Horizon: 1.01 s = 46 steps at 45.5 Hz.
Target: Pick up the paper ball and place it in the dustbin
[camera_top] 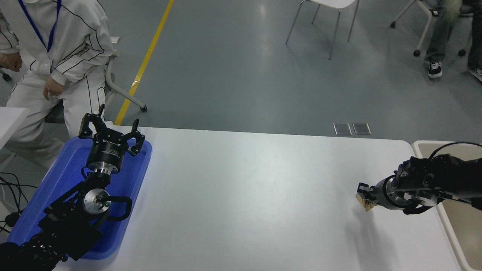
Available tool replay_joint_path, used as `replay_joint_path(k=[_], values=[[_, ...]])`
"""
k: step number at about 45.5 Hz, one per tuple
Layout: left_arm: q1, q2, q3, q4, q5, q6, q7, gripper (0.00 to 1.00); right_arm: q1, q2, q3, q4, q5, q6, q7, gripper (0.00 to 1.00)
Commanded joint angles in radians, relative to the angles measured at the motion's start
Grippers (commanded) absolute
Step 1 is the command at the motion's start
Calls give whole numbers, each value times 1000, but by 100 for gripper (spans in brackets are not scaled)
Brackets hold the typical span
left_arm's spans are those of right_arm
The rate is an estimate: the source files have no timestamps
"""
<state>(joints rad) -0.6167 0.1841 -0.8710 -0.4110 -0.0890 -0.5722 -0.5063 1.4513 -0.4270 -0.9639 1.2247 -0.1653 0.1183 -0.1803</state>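
Note:
The tan-brown paper ball (366,203) is small and crumpled and sits in the jaws of my right gripper (363,197), which is shut on it and holds it a little above the white table near the right end. The beige dustbin (425,145) stands off the table's right edge; my right arm reaches over its rim and hides part of it. My left gripper (111,130) is open and parked over the blue tray at the lower left.
A shallow blue tray (67,167) lies at the table's left end under the left arm. A person in white (56,56) sits beyond the far left corner. Chairs and another person's legs (444,30) are on the floor behind.

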Motion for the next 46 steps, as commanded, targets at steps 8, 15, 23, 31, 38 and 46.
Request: replay_joint_path(k=[8,15,23,31,38,46], values=[[2,0,0,0,0,0,0,100,369,-78,-58,265,-37,339,-1,0],[2,0,0,-2,0,0,0,100,518,-95,-76,315,-34,461,-1,0],[2,0,0,0,0,0,0,100,698,-145,-111,352,-33,610,-2,0],[2,0,0,0,0,0,0,100,850,-151,-167,363,-30,667,-1,0],[2,0,0,0,0,0,0,100,960,-159,-191,368,-28,667,-2,0],[2,0,0,0,0,0,0,100,1018,-159,-208,369,-23,667,-2,0]])
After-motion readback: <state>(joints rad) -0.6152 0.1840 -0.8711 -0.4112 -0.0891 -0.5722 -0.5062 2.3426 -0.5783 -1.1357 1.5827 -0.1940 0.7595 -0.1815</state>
